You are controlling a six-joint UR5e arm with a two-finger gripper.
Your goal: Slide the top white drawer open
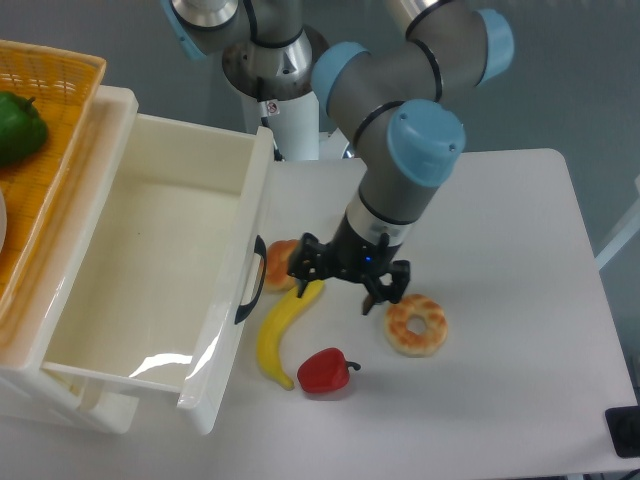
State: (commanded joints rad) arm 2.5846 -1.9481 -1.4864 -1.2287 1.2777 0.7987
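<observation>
On the left side of the white table (pixel 500 200), the top white drawer (pixel 150 270) stands pulled well out of its cabinet, its deep cream interior bare and its glossy front face turned toward the fruit. Its curved black handle (pixel 252 279) sticks out from that front, free of any contact. To the right of the handle, and apart from it, the gripper (pixel 340 288) hangs from the grey and blue arm (pixel 400 150), pointing down at the tabletop; its two black fingers are spread apart and hold nothing. One finger sits over the upper end of a yellow banana (pixel 278 328), the other just beside a glazed ring doughnut (pixel 416 324). A small orange piece of food (pixel 280 252) lies between the handle and the gripper, partly hidden. To the right of the banana's lower end rests a red pepper (pixel 324 371), near the drawer's front corner. At the far left, above the drawer, a woven orange basket (pixel 60 90) sits on top of the cabinet with a green pepper (pixel 18 128) inside it.
</observation>
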